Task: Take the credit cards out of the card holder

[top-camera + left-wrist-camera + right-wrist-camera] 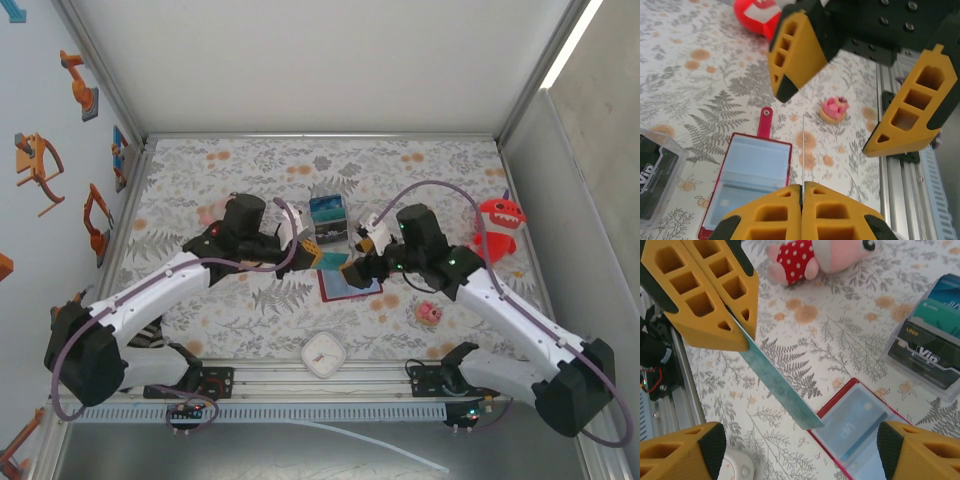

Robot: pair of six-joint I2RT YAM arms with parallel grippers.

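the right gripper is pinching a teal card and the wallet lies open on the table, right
No: the left gripper pinches the teal card; the right gripper is open, as the right wrist view shows. The wallet does lie open on the table.

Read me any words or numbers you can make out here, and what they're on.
"LOGO": dark card in the clear box.
"VIP": same dark card, larger letters.
Small print beneath, and on the teal cards behind: too small to read.
Faint mark on the blue card in the red wallet: too blurred.
The teal card pinched by the left gripper: edge-on, nothing legible.
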